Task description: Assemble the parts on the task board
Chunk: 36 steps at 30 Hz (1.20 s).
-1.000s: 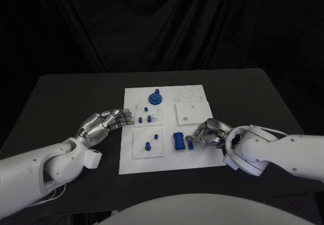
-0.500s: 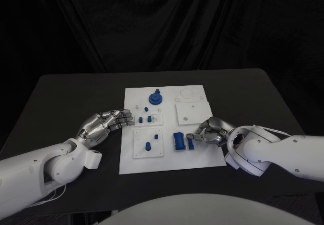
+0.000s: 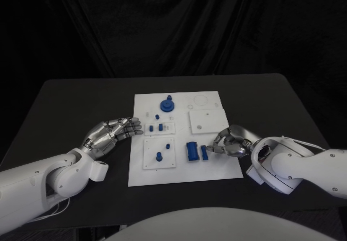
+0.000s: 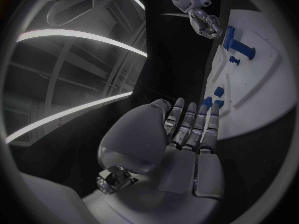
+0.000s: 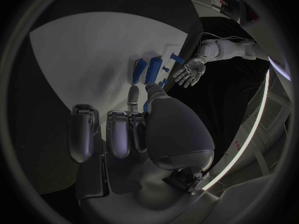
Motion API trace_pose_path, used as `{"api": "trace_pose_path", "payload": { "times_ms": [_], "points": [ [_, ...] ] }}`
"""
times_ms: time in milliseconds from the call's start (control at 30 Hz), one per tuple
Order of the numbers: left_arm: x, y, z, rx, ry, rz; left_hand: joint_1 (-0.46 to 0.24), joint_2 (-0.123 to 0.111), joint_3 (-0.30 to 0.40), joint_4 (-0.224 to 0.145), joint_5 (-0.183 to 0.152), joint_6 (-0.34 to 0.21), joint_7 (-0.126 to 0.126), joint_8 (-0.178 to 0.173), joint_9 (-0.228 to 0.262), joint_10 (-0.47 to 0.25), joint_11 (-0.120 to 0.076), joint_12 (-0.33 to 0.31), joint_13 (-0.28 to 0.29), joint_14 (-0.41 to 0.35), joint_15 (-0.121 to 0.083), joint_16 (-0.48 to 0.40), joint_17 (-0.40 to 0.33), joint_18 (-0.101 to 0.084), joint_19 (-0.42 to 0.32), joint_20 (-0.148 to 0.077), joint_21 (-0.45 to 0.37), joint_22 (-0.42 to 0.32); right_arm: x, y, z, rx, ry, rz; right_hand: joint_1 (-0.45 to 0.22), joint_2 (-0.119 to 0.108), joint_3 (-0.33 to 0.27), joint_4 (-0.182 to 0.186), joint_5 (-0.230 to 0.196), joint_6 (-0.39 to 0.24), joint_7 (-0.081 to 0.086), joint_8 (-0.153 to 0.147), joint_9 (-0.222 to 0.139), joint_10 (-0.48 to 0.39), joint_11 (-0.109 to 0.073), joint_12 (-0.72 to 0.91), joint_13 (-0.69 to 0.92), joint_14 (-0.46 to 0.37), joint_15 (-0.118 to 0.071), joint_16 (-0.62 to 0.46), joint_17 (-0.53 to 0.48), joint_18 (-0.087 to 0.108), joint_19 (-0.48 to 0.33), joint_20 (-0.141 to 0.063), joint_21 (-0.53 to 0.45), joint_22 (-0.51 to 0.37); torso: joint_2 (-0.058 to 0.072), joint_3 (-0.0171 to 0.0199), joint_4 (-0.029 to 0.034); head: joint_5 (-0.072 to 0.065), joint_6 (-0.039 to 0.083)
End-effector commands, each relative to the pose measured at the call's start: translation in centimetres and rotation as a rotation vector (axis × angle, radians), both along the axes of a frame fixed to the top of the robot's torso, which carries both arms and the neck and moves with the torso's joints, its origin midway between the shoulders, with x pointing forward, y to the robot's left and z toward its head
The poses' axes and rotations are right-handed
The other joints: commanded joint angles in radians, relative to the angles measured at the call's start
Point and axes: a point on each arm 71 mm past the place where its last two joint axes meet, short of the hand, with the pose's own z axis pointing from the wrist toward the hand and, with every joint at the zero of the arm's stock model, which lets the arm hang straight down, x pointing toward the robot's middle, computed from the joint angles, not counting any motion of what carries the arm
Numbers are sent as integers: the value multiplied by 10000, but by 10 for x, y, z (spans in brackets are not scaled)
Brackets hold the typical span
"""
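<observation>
Counter: a black surface is seen, with the task board laid at its middle.
Task board: a white plate is laid flat between the two hands; several raised white square tiles are set on it.
Left hand: it is held above the counter just beside the board's left edge, with the fingers held straight and close together, the fingertips at the edge of the board; nothing is held.
Right hand: it is placed over the board's right side, with most fingers curled in and one finger reaching toward the blue bars; whether a part is pinched cannot be told.
Round blue part: it is stood near the board's far edge, with a short stem on top.
Blue bars: two bars are laid flat side by side just left of the right hand.
Small blue pegs: they are stood in the left-hand tiles.
</observation>
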Motion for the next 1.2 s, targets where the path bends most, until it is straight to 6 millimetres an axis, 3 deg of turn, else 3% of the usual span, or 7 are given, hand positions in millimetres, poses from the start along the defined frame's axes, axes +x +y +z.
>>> {"api": "trace_pose_path", "payload": {
  "times_ms": [33,133,167,200,433,700,1200],
  "points": [
    [-1,-2,0,-175,-39,-113,92,19,53,-6,54,25,141,45,-14,4,98,46,6,-57,32,0,3,-85,70,9,59,12,-5,1,-2,-194,360,286,188,-12,-104,-35,-292,-46,-69,289,217,1043,-54,27,2634,858,-56,-12,1709,45,411,-43,-13,2148,5,-5,6,-40,0],
    [-2,-3,0,-193,-39,-131,92,19,53,-6,54,25,141,45,-14,4,98,46,6,-57,32,0,3,-85,70,9,59,12,-7,2,-3,-392,499,442,388,69,-141,-92,-987,-129,-106,551,416,1043,-88,27,2634,851,-85,-25,1675,47,407,-70,-24,2145,9,-3,5,-47,0],
    [-2,-3,0,-195,-38,-134,92,19,53,-6,54,25,141,45,-14,4,98,46,6,-57,32,0,3,-85,70,9,59,12,-7,2,-3,-459,538,495,388,69,-141,-92,-987,-129,-106,551,416,1043,-88,27,2634,851,-85,-25,1675,47,407,-70,-24,2145,9,-3,-2,-35,0],
    [-2,-3,0,-195,-37,-135,92,19,53,-6,54,25,141,45,-14,4,98,46,6,-57,32,0,3,-85,70,9,59,12,-8,2,-4,-509,575,533,542,98,-182,-144,-1520,-159,-123,688,516,1043,-102,27,2634,851,-104,-25,1675,45,410,-86,-20,2147,8,-3,-3,-31,0],
    [-2,-3,0,-181,-22,-132,104,20,93,-6,58,23,148,48,-18,7,105,51,4,-54,36,24,6,-92,67,7,58,14,-10,3,-7,-852,992,786,549,-53,-491,-71,-2333,-248,-110,970,725,1043,-94,27,2634,840,-96,-48,1619,54,394,-88,-64,2133,-8,-13,-16,-9,0],
    [-2,-4,0,-195,-20,-153,104,20,93,-6,58,23,148,48,-18,7,105,51,4,-54,36,24,6,-92,67,7,58,14,-9,3,-9,-939,1061,821,700,-124,-530,-88,-2652,-235,-130,1088,795,1043,-108,27,2634,833,-102,-64,1583,61,384,-90,-90,2125,-2,-10,3,-48,0],
    [-1,-3,-1,-172,-4,-143,104,20,93,-6,58,23,148,48,-18,7,105,51,4,-54,36,24,6,-92,67,7,58,14,-3,4,-11,-915,874,683,715,-5,-512,-22,-2574,-216,-138,1143,820,1043,-116,27,2634,827,-111,-75,1555,66,375,-96,-112,2118,0,-21,4,-18,0]
  ]
}}
